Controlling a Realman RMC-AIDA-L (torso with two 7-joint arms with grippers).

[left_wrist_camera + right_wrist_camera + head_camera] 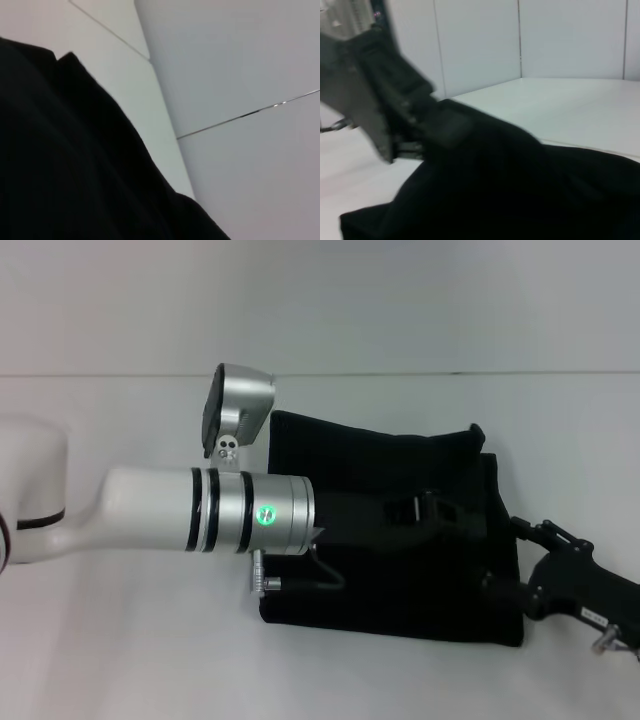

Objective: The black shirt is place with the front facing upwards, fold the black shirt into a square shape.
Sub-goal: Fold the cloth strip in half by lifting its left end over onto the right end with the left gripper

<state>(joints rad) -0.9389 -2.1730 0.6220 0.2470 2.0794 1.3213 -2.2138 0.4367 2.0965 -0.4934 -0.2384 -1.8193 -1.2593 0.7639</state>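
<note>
The black shirt [400, 540] lies on the white table [130, 640], already folded to a rough rectangle. The left gripper [430, 512] reaches over its right half, the right gripper [520, 590] sits at its right edge — can't tell for either whether the fingers are clamped or apart. Risk: black on black, so a pinch may catch several layers and drag the fold crooked.
</note>
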